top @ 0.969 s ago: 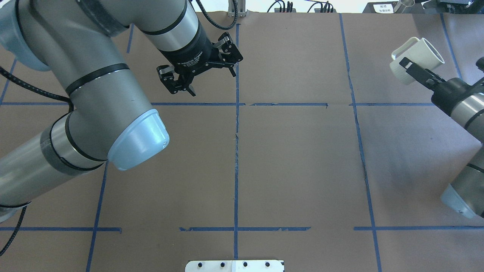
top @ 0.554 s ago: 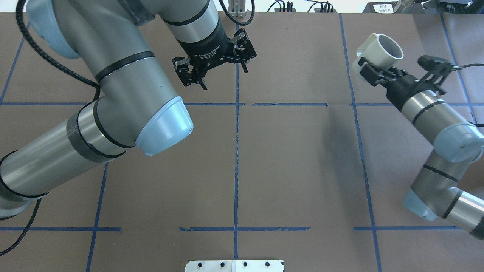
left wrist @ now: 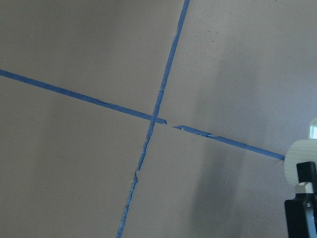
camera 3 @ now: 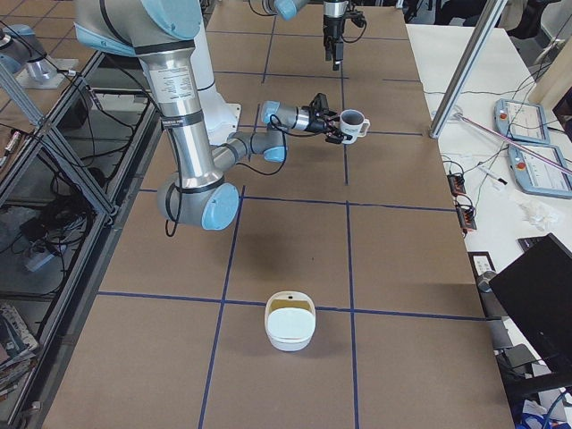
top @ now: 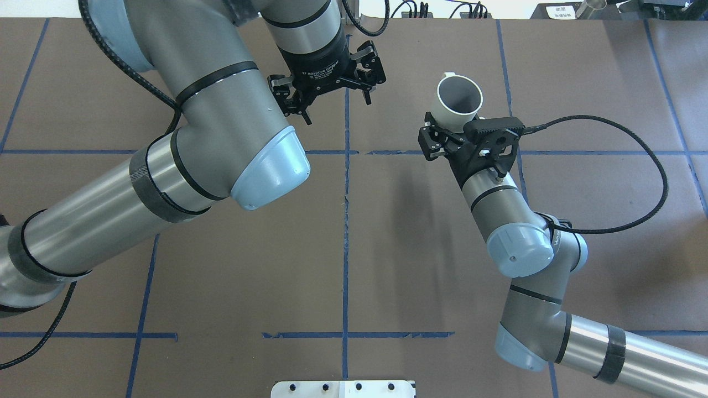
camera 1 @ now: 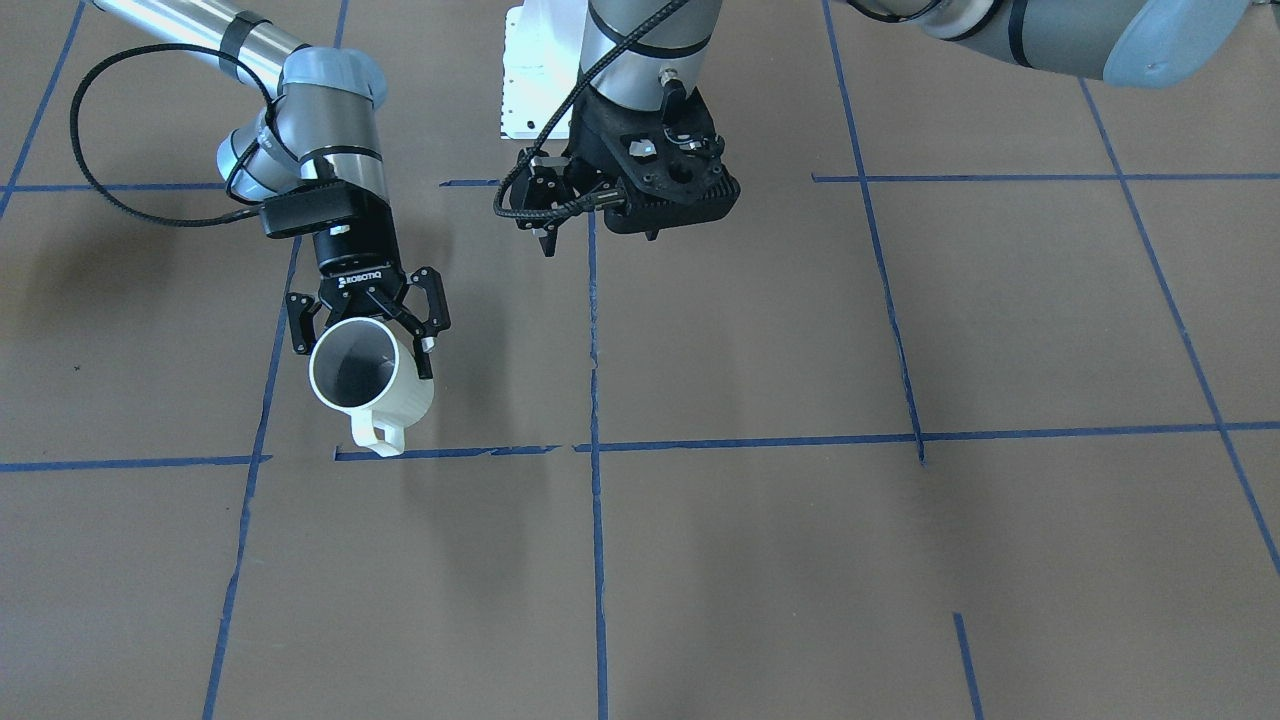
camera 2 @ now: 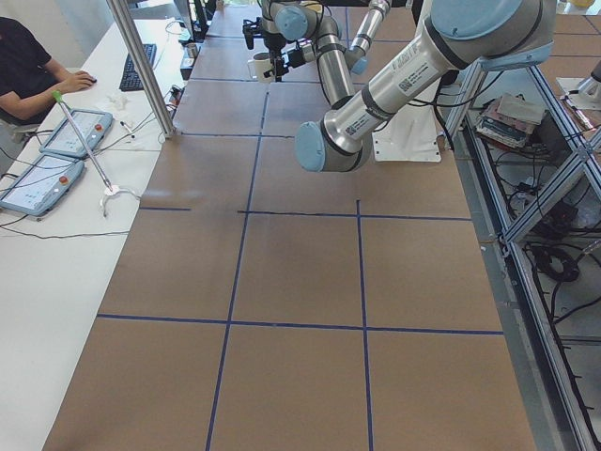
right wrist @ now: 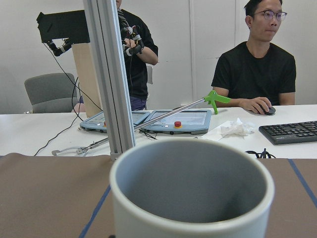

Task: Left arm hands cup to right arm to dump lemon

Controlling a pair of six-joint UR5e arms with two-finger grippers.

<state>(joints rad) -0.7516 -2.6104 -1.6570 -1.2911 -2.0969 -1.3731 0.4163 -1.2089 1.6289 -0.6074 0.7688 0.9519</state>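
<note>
My right gripper (top: 453,126) is shut on the white cup (top: 460,98) and holds it mouth-up above the table, right of the centre tape line, with the handle pointing away from the robot. In the front view the cup (camera 1: 365,385) shows a grey, empty-looking inside between the black fingers of the right gripper (camera 1: 363,352). The right wrist view shows the cup's rim (right wrist: 193,198). My left gripper (top: 336,108) is open and empty, hovering over the centre line to the cup's left. It also shows in the front view (camera 1: 598,232). No lemon shows clearly.
A white bowl (camera 3: 290,326) with a yellowish inside sits on the table near its right end. The white base plate (top: 343,388) is at the near edge. Operators sit at a side table (right wrist: 247,124) with teach pendants beyond the far edge.
My right arm has swung in from the far right toward the centre with the cup, which went from tilted to mouth-up. My left gripper has drifted right and stayed open.
</note>
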